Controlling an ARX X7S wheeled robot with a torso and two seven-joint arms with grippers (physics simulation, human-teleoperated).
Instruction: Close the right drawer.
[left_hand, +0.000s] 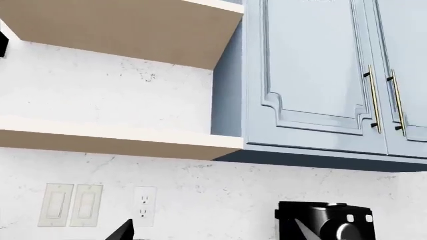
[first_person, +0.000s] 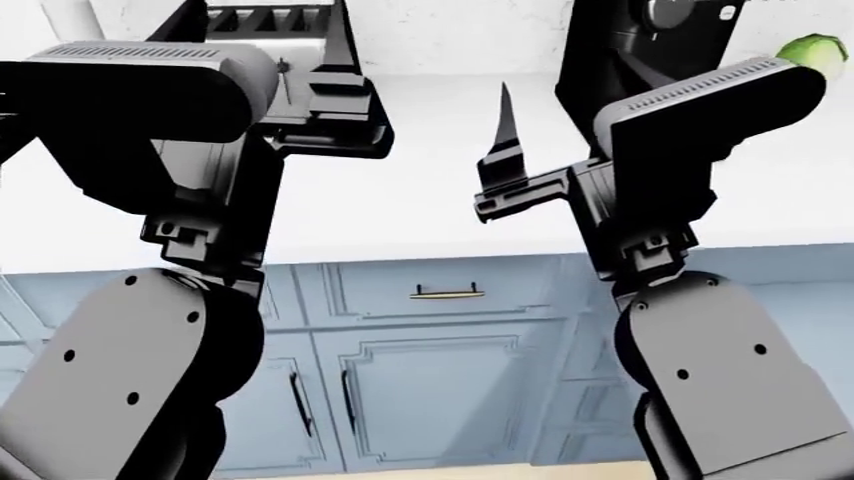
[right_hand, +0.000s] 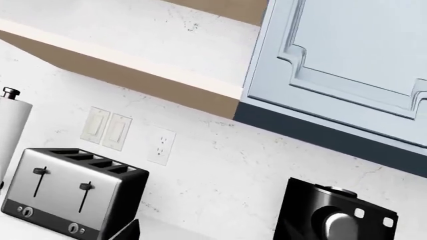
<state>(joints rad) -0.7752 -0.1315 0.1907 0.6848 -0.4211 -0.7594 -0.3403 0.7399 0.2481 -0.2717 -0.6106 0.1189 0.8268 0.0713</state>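
Both arms are raised over the white counter (first_person: 427, 200), well above the cabinet fronts. The right drawer (first_person: 801, 320) shows only as a plain pale blue-grey surface under the counter edge at the far right. My right arm hides most of it, and I cannot tell how far out it stands. My left gripper (left_hand: 213, 236) is open and empty, facing the back wall. My right gripper (right_hand: 207, 236) is also open and holds nothing. One of its fingers (first_person: 505, 125) points upward in the head view. Neither gripper is near the drawer.
A framed drawer front with a brass bar handle (first_person: 445, 292) sits below the counter in the middle. On the counter stand a toaster (right_hand: 73, 200), a black coffee machine (right_hand: 333, 215), a paper towel roll (right_hand: 12, 130) and a green item (first_person: 817, 50). Wooden shelves (left_hand: 120, 137) and wall cabinets (left_hand: 313, 75) hang above.
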